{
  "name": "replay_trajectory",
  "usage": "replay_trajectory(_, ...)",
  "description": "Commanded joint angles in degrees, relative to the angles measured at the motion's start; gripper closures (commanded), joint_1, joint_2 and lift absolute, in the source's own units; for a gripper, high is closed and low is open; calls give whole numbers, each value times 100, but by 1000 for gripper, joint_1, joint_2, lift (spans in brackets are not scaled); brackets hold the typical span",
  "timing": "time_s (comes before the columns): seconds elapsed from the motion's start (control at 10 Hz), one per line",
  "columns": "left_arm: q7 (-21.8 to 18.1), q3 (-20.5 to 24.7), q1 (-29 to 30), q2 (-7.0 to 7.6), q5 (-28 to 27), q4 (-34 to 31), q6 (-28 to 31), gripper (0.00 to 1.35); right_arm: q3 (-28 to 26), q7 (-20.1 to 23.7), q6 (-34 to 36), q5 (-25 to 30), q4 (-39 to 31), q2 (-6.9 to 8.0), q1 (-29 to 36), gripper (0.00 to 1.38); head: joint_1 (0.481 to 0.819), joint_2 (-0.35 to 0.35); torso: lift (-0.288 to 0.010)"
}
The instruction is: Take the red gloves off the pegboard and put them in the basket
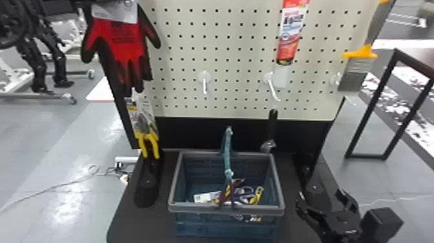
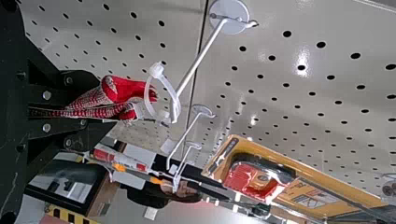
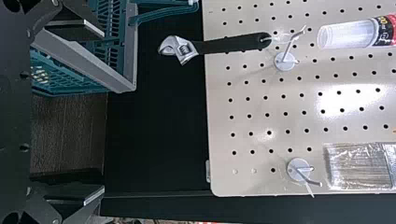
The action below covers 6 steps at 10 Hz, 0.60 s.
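The left gripper point(image 1: 124, 2) is clamping the red gloves point(image 1: 122, 42) by the pegboard's point(image 1: 237, 97) left edge. Their white loop point(image 2: 158, 71) is touching a hook point(image 2: 194, 67). The right gripper point(image 1: 321, 197) is holding its fingers apart beside the basket point(image 1: 193, 207), near the counter's point(image 1: 126, 219) right edge.

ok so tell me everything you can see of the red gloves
The red gloves look like textured fabric, red with black toward the edges and fingertips. They hang fingers down in front of the left side of the pegboard, a white label across their top. The left gripper's jaws are closed on them. A pale plastic loop sits at their end, by a hook's tip; whether it remains hooked I can't tell.
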Motion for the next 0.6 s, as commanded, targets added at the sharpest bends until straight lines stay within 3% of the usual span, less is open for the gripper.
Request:
replay_trajectory(0.0, 6, 0, 0, -9, 9, 0, -7, 1214, 0, 0, 0, -3, 0, 0, 0, 139, 549, 0, -100)
replay_trajectory(0.5, 33, 0, 0, -9, 71, 0, -42, 1214, 0, 0, 0, -3, 0, 0, 0, 139, 549, 0, -100)
